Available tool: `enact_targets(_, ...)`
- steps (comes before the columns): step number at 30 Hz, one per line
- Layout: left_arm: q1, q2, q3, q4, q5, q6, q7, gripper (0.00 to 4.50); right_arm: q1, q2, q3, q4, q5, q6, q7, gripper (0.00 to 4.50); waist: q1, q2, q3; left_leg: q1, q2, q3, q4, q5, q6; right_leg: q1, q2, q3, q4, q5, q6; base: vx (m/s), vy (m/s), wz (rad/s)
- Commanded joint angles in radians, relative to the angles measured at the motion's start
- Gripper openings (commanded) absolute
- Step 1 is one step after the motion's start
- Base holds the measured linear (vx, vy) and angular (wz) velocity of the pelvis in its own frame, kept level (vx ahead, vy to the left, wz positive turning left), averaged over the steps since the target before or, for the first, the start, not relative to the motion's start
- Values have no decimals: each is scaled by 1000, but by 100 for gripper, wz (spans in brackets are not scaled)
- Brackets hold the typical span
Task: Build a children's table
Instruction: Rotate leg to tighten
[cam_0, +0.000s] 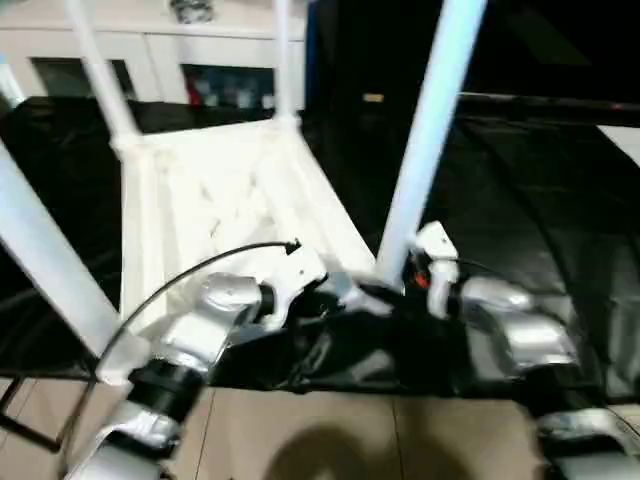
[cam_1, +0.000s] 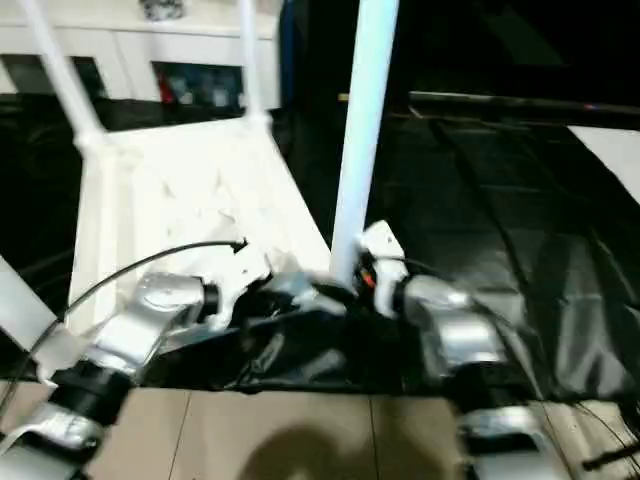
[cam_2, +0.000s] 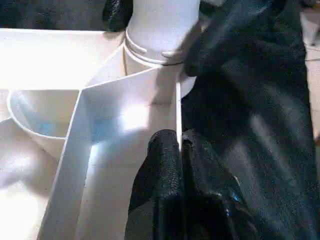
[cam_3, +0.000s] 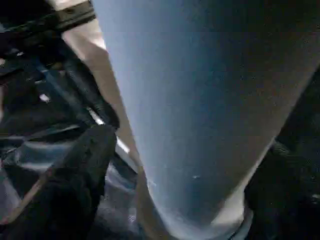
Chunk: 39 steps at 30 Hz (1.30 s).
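Your tabletop (cam_0: 230, 190) lay upside down on the black-draped bench (cam_0: 520, 180), 4 legs up. Left claw (cam_2: 180, 150) was clenched at its rim; right claw (cam_3: 170, 165) stood released around the 3 o'clock near leg (cam_0: 425, 130).

We seem to stand in a lab or demo room: a large table draped in black cloth (cam_0: 520, 180), a white cabinet (cam_0: 150, 45) behind, a tiled floor (cam_0: 330, 440) underfoot.
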Motion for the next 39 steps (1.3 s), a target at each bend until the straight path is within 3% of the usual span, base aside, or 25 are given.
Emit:
enact_targets(1,-11,-17,-21,-45,-38,-32,-38,0,19,5,68,6,-20,25,56,424,0,-3,-63,10,32,0,-55,-174,75,47,-57,23,-47,-107,-257,0,0,0)
enact_targets(2,-12,-9,-22,-45,-40,-32,-48,0,16,-5,75,6,-25,22,65,444,0,-4,-63,10,32,1,-55,-172,78,47,-57,23,-47,-101,-261,0,0,0)
enact_targets(7,-17,10,-24,-43,-45,-38,-66,0,0,-12,83,40,-60,-43,35,444,0,-7,-57,12,31,2,-57,-225,57,44,-60,24,-57,-216,-243,0,0,0)
enact_targets(10,-15,14,-25,-46,-47,-39,-76,0,-3,-11,83,38,-51,-45,37,412,-1,-6,-56,14,32,0,-59,-244,43,43,-60,24,-60,-256,-226,0,0,0)
enact_targets(17,-9,19,-29,-47,-50,-39,-81,0,4,-12,83,34,-47,-50,37,356,1,-7,-62,13,30,2,-54,-193,59,47,-58,24,-51,-168,-243,0,0,0)
enact_targets(23,-10,25,-28,-45,-52,-40,-79,0,-4,-10,77,59,-54,-67,25,291,2,-5,-61,13,30,2,-54,-197,60,47,-57,23,-51,-170,-249,0,0,0)
enact_targets(31,-10,15,-17,-35,-39,-36,-28,0,20,22,81,50,-51,-65,-9,262,1,-5,-63,12,30,2,-53,-191,60,48,-57,23,-48,-159,-249,0,0,0)
enact_targets(34,-29,-25,-5,1,-7,-24,80,0,33,82,56,56,-43,-43,-111,259,0,-6,-57,15,30,2,-56,-226,47,43,-57,24,-55,-214,-237,0,0,0)
enact_targets(37,-48,-66,5,31,14,-10,167,0,32,136,34,72,-45,-22,-214,259,-6,-6,-52,18,28,-1,-61,-289,15,38,-58,24,-67,-341,-200,0,0,0)
enact_targets(38,-66,-106,17,55,25,5,243,0,22,185,13,95,-43,-3,-301,259,-8,-6,-52,19,26,-5,-63,-318,0,35,-58,22,-74,-412,-170,0,0,0)
enact_targets(39,-66,-107,18,56,26,5,245,0,21,186,12,95,-43,-2,-303,259,-10,-1,-51,21,26,-5,-63,-331,-4,31,-57,23,-76,-427,-165,0,0,0)
